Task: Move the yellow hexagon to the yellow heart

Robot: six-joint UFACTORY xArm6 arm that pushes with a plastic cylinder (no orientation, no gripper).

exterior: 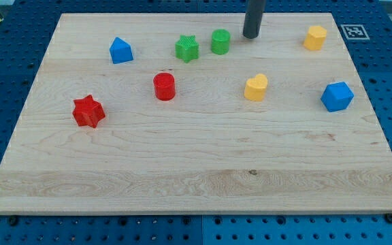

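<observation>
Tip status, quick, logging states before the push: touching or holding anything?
My tip: holds nothing, touches no block; right of the green cylinder, left of the yellow hexagon.

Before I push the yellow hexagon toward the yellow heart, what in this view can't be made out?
- Arm: camera view's top edge cuts off everything above my tip's rod.
- Tip contact with the board: not confirmable from this one angle.
- Marker at the view's top right: pattern too small to read.
- Yellow hexagon and yellow heart: far sides hidden by themselves.
</observation>
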